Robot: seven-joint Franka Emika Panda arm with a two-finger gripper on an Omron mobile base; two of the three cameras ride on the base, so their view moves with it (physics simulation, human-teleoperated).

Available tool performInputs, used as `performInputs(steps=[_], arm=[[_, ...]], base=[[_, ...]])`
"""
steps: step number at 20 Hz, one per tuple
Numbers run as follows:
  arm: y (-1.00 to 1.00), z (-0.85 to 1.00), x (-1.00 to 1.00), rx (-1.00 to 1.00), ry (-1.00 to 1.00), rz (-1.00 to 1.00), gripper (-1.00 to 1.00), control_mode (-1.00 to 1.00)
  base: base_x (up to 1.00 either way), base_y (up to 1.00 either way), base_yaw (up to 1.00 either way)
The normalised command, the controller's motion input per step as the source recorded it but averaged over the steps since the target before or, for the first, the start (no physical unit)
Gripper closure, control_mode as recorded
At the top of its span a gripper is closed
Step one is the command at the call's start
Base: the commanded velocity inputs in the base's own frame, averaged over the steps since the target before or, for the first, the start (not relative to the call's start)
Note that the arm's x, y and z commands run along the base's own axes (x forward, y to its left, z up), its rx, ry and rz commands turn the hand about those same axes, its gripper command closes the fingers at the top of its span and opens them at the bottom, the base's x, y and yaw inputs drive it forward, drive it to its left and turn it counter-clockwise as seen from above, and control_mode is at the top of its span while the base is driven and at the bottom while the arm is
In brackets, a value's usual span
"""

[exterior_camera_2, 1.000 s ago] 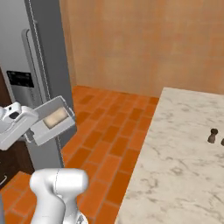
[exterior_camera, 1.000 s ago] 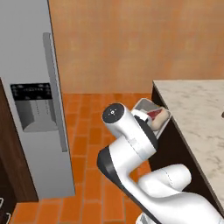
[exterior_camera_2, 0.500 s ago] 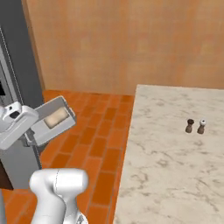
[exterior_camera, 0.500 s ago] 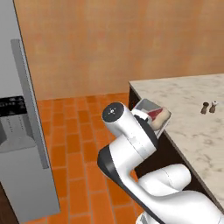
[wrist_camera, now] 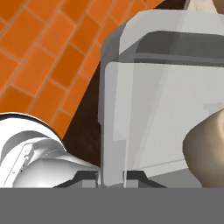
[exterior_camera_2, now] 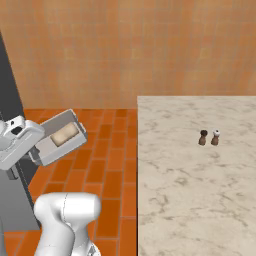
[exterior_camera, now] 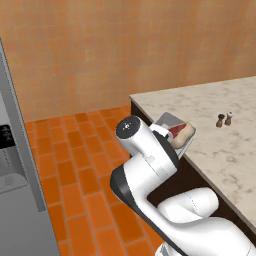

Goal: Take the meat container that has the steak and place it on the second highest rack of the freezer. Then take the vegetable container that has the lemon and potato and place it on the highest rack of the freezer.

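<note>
My gripper [wrist_camera: 111, 177] is shut on the near wall of the meat container [wrist_camera: 166, 100], a clear grey box, and carries it in the air. The steak [wrist_camera: 204, 148] lies inside, its beige fat side showing. In the left base view the container [exterior_camera: 170, 121] pokes out behind my arm with the steak [exterior_camera: 180, 132] red and cream, right by the counter's corner. From the right the container [exterior_camera_2: 59, 138] hangs over the brick floor, the gripper [exterior_camera_2: 35, 156] at its lower left. The freezer [exterior_camera: 14, 200] stands at the far left with its racks hidden. The vegetable container, lemon and potato are out of view.
A marble counter [exterior_camera: 227, 150] runs along the right, its corner close under the held container. Salt and pepper shakers [exterior_camera_2: 208, 137] stand on it. Orange brick floor [exterior_camera: 80, 165] lies between counter and freezer [exterior_camera_2: 12, 210], with a tan wall behind.
Both base views have swung: the freezer has slid towards the left edge and more counter shows, so the camera moved. My arm keeps the same pose with the container in its grip.
</note>
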Motion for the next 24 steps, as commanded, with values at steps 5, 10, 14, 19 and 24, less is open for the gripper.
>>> performInputs(steps=[5, 10, 14, 19, 24], arm=[[0.00, 0.00, 0.00, 0.00, 0.00, 0.00, 1.00, 1.00], [0.00, 0.00, 0.00, 0.00, 0.00, 0.00, 1.00, 1.00], [0.00, 0.00, 0.00, 0.00, 0.00, 0.00, 1.00, 1.00], [0.00, 0.00, 0.00, 0.00, 0.00, 0.00, 1.00, 1.00], [0.00, 0.00, 0.00, 0.00, 0.00, 0.00, 1.00, 1.00]], base=[[1.00, -0.02, -0.02], [1.00, 0.23, -0.03], [1.00, -0.09, 0.00], [1.00, 0.00, 0.00], [1.00, 0.00, 0.06]])
